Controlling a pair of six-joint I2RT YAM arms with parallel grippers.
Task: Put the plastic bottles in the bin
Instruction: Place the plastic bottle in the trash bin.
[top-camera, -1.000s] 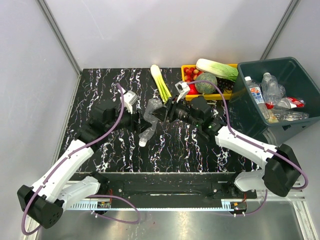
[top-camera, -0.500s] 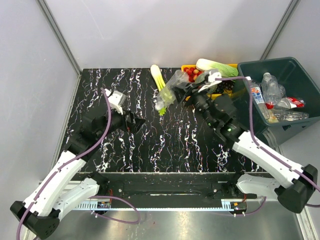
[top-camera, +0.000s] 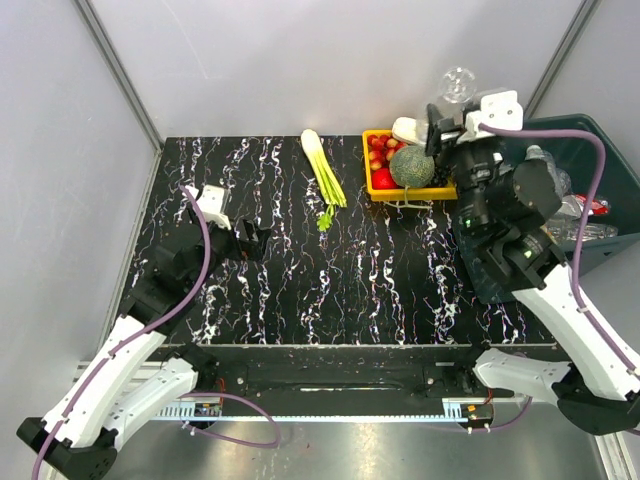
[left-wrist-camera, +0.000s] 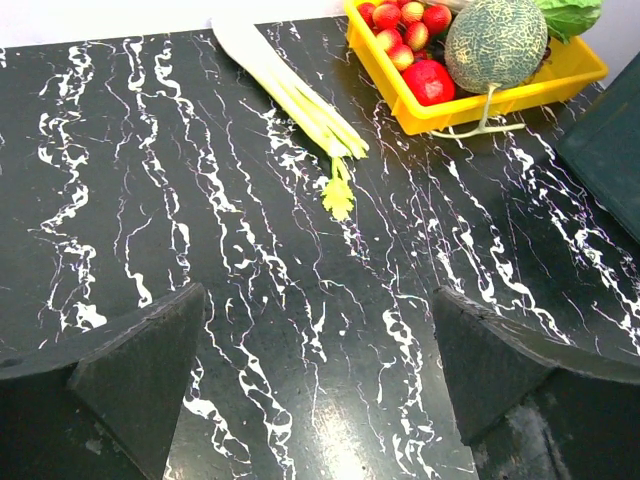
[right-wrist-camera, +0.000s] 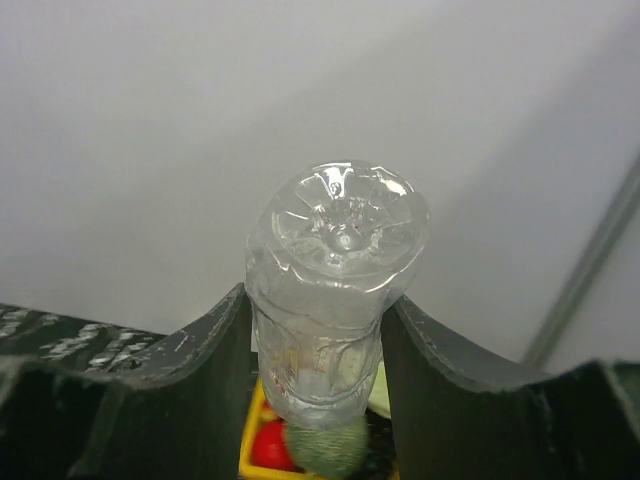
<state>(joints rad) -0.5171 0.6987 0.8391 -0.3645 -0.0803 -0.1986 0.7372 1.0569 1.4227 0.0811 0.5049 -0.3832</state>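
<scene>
My right gripper (right-wrist-camera: 315, 302) pinches a clear plastic bottle (right-wrist-camera: 335, 290) around its body, base pointing up, raised above the far right corner of the worktop (top-camera: 350, 280). In the overhead view the bottle hangs over the far end of the yellow tray (top-camera: 372, 186), close to the bin's (top-camera: 600, 165) left wall and not over its opening. Other bottles (top-camera: 541, 166) lie inside the bin, which stands at the worktop's right edge. The tray holds a netted green melon (top-camera: 411, 165) and red produce; celery (top-camera: 322, 170) lies near the far edge. My left gripper (left-wrist-camera: 318, 295) hangs with fingers spread wide and empty over the worktop's left side.
</scene>
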